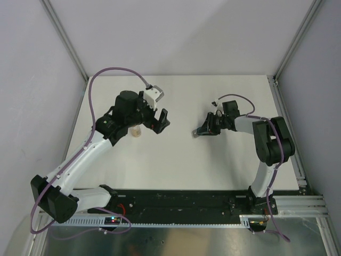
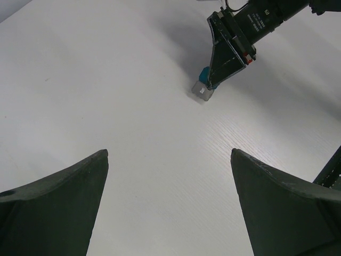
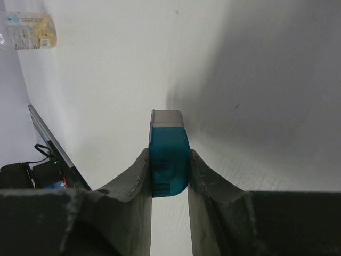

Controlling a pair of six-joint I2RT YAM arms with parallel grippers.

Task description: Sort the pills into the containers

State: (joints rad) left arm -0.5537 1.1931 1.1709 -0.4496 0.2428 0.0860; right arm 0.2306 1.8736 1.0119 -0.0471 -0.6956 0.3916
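- The right gripper [image 1: 201,132] is pinching the teal box [image 3: 169,160] between its jaws. It is doing so near the middle of the counter [image 1: 176,165], a little toward the right edge.
- The right wrist view is giving the clearest look at this grip. The two dark fingers [image 3: 133,181] are pressing on opposite sides of the box, and the grey flap [image 3: 167,117] is sticking out past the fingertips.
- The top view is showing the box only as a small greyish speck at the gripper's tip, with its teal colour barely readable there.
- The left wrist view is looking across the counter at the right gripper from the front. There the box is hanging at the tip with its grey end lowest, down at the counter surface. Whether it is touching the surface cannot be told.
- The left gripper [image 1: 160,122] is hovering left of the counter's centre with its jaws spread wide and nothing between them. Its own wrist view is showing bare counter between the two fingertips.
- The amber vial [image 3: 26,29] is appearing in the upper left corner of the right wrist view. It is pale, translucent and carrying a printed label [image 3: 24,26], well apart from the box.
- In the top view the vial is only a pale spot just beside the left arm [image 1: 114,128], on the side toward the counter's centre. The left wrist view is not taking it in at all.
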